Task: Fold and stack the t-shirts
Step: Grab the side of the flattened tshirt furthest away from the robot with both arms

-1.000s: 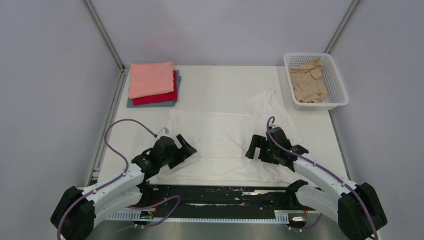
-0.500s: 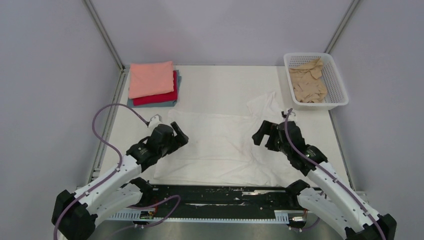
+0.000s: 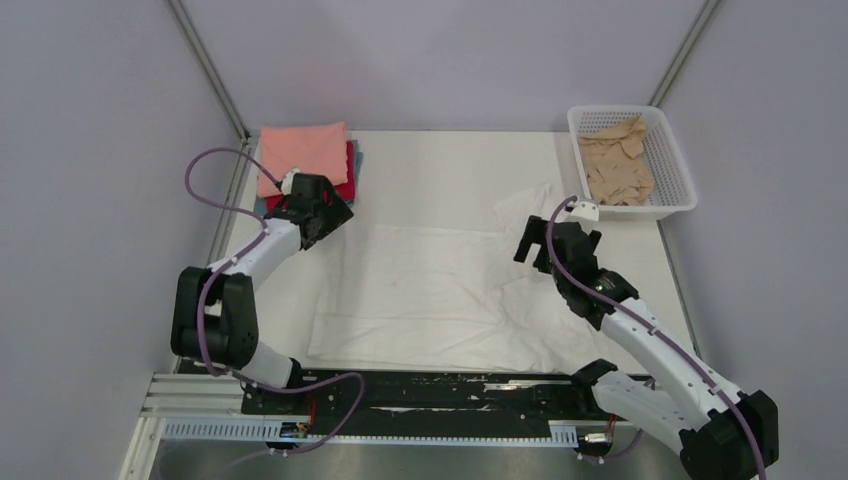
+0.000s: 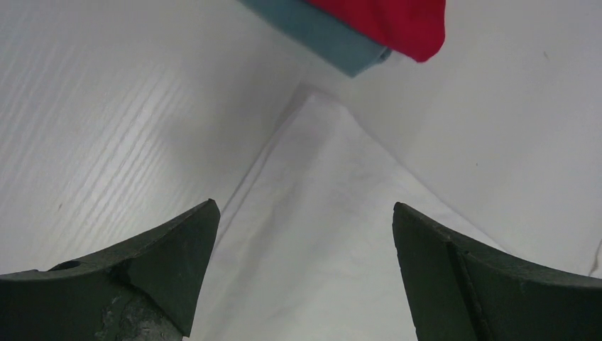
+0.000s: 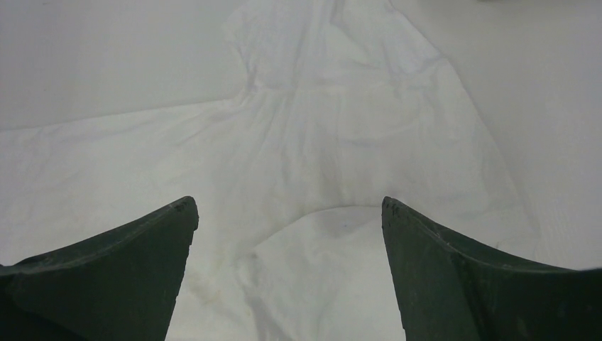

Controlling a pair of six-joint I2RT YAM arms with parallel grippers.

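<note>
1. Left gripper (image 4: 305,213): jaws wide apart, nothing between them. It hovers over the far-left corner of the white t-shirt (image 3: 430,290). In the wrist view the corner's tip sits just ahead, centred in the gap.
2. Right gripper (image 5: 287,206): jaws likewise spread and empty. It is poised above the shirt's far-right part, where the body cloth narrows into a rumpled sleeve (image 3: 530,205) running away from the fingers.
3. White t-shirt: spread in the middle of the table (image 3: 450,165), long axis left to right. The left side is straight and tidy. The right side is wrinkled and bunched near the sleeve.
4. Deciding relation: the far edge runs between the two grippers, one end under each. The left arm is nearer the square corner, the right arm nearer the sleeve. Judgement: a two-handed pinch along that edge looks set up. The left is well aligned; the right must bite into loose folds.
5. Just beyond the left gripper is a stack of folded shirts: salmon-pink (image 3: 300,150) on top, then red (image 4: 383,21), grey-blue (image 4: 319,32) lowest. It is near the corner but apart from it.
6. Far right: tan-beige shirt (image 3: 615,170) crumpled in the basket (image 3: 676,175), well apart from the left arm but close to the right.
</note>
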